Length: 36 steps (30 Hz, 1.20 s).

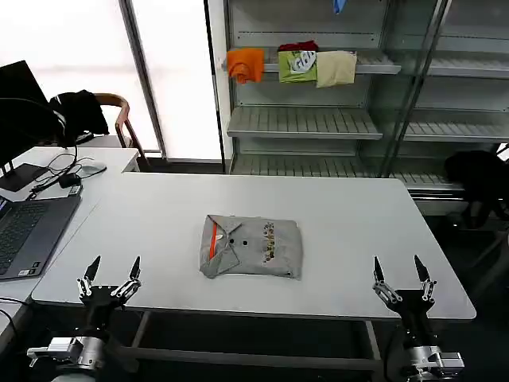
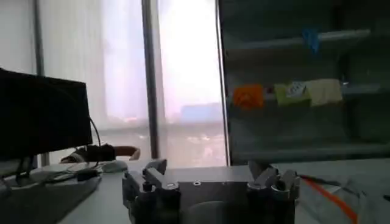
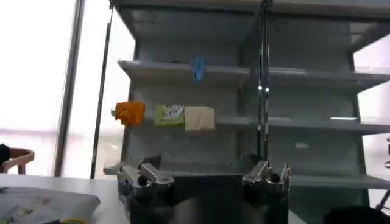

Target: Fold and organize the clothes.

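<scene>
Checking your head view: folded grey polo shirt (image 1: 251, 247) lies mid-table (image 1: 159, 215), between and ahead of left gripper (image 1: 110, 273) and right gripper (image 1: 402, 275), both spread wide, holding nothing. Chest print unreadable. Your wrist views show shelf garments (image 3: 163, 115).

multicoloured chest print on grey shirt (image 1: 251, 247) too small to read, no other legible text

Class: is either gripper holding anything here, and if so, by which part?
Nothing is held. The left gripper and right gripper are open at the table's near edge, apart from the folded grey shirt.
</scene>
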Motion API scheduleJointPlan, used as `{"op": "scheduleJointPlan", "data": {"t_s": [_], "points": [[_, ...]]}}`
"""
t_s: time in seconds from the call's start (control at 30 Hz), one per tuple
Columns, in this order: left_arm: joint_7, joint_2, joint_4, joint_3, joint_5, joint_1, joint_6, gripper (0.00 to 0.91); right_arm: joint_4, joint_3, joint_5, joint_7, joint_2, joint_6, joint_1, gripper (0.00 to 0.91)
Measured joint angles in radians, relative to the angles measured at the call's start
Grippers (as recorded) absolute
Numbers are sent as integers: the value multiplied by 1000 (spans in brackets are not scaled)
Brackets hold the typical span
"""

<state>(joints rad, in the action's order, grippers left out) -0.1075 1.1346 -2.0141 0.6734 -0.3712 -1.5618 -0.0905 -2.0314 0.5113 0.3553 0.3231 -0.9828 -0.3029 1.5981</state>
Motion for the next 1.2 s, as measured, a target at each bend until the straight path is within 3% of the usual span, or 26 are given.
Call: {"op": "scheduleJointPlan", "data": {"t_s": [1.2], "points": [[31,6,-39,7,-6,-42,-21,907,-2,-7,-5,-10,6,-8,31,907]]}}
